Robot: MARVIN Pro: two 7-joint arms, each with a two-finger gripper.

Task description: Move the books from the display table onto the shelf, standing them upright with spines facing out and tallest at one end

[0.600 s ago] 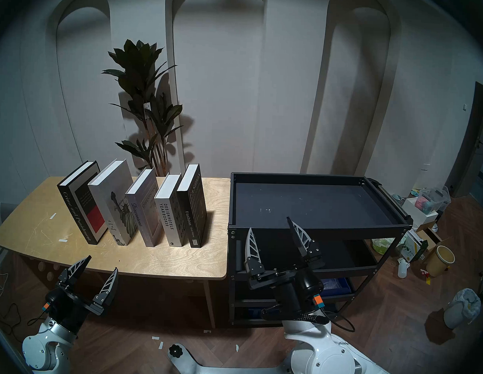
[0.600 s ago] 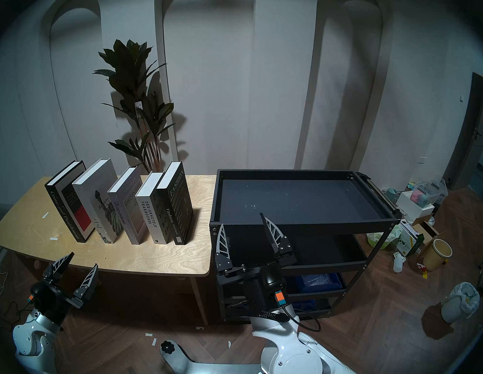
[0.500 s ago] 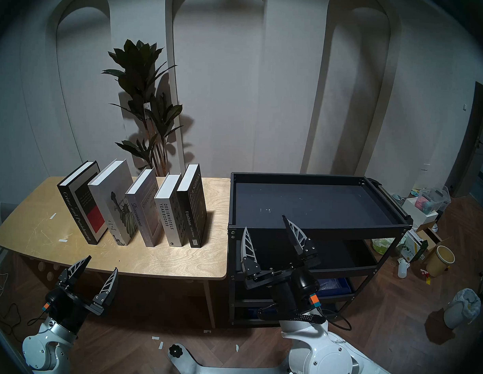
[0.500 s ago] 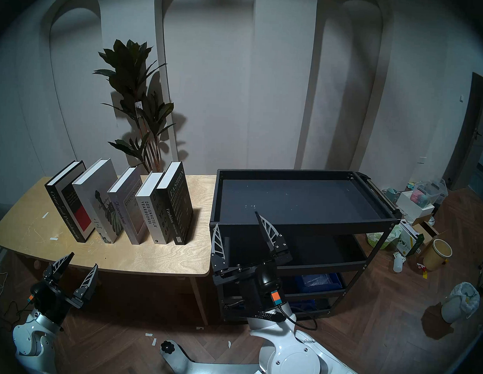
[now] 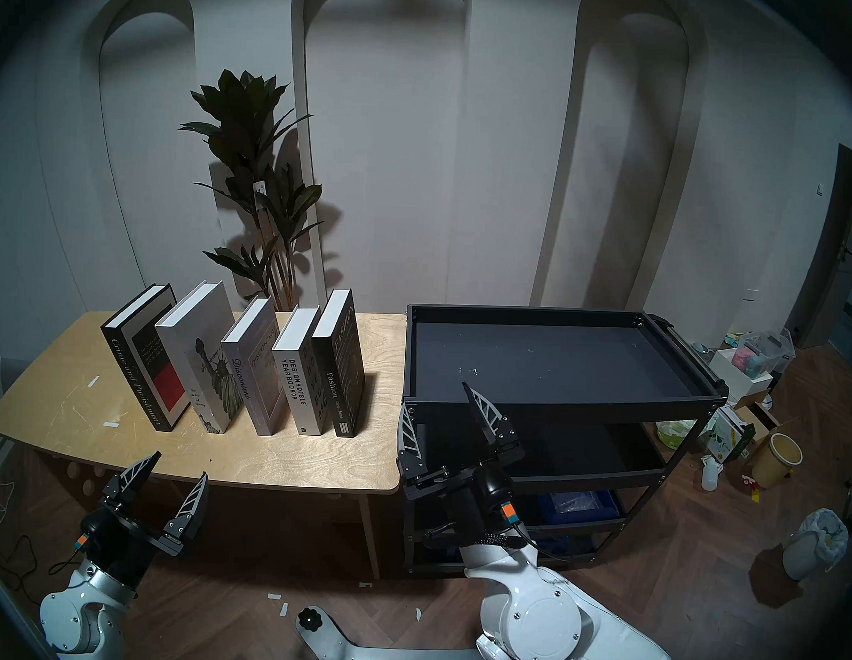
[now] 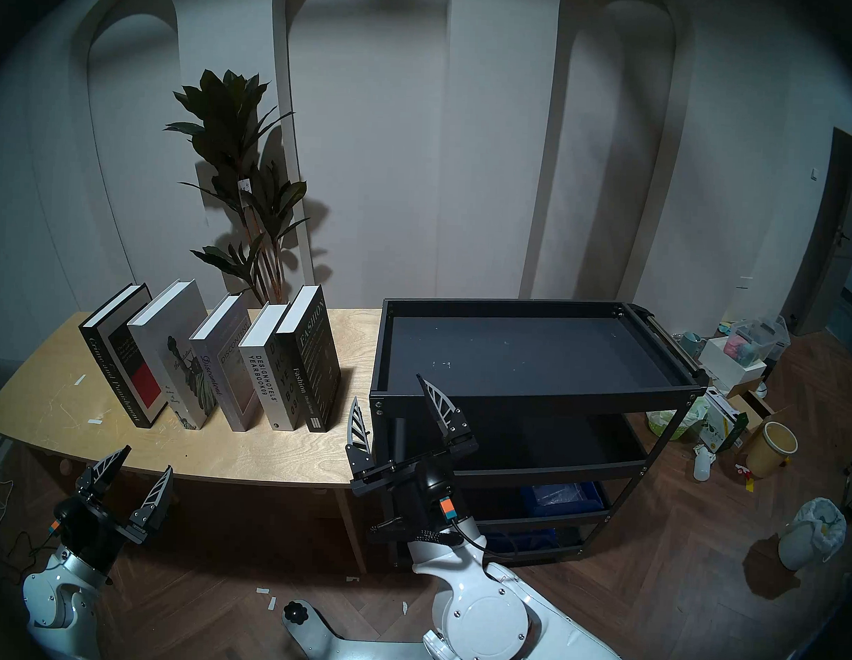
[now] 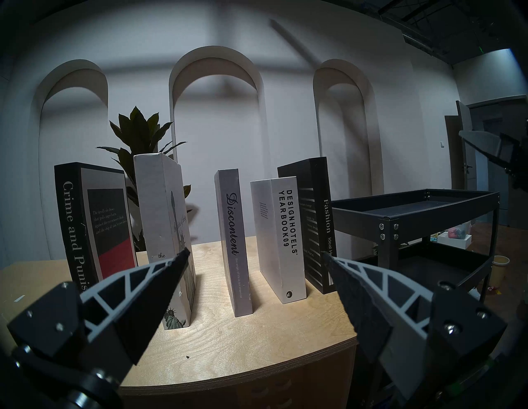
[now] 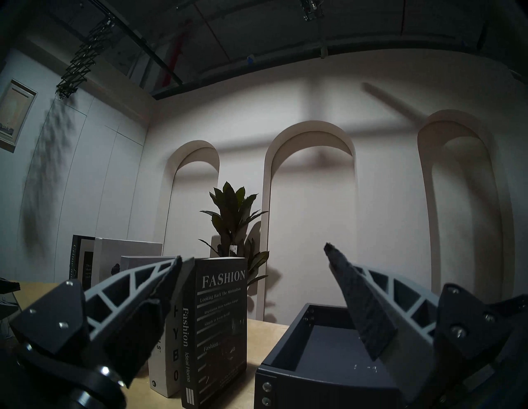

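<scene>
Several books stand upright, spines toward me, on the display table (image 5: 289, 457): black "Crime and Punishment" (image 5: 138, 360), a white Statue of Liberty book (image 5: 201, 358), grey "Discontent" (image 5: 254, 369), white "Design Hotels Yearbook" (image 5: 299, 371) and black "Fashion" (image 5: 338, 362). To their right stands the black shelf (image 5: 580, 412), its top tier bare. My left gripper (image 5: 181, 463) hangs open before the table's front edge, facing the books (image 7: 234, 242). My right gripper (image 5: 435, 395) is open and empty at the shelf's front left corner, with "Fashion" (image 8: 217, 328) just ahead of it on the left.
A tall potted plant (image 5: 260, 181) stands behind the table. A blue item (image 5: 587, 504) lies on a lower shelf tier. On the floor right of the shelf are boxes, a yellow bucket (image 5: 779, 457) and a white bin (image 5: 814, 543).
My right arm has swung left, carrying its open gripper from the middle of the shelf's front to its left corner beside the table. The left arm and the books have not moved.
</scene>
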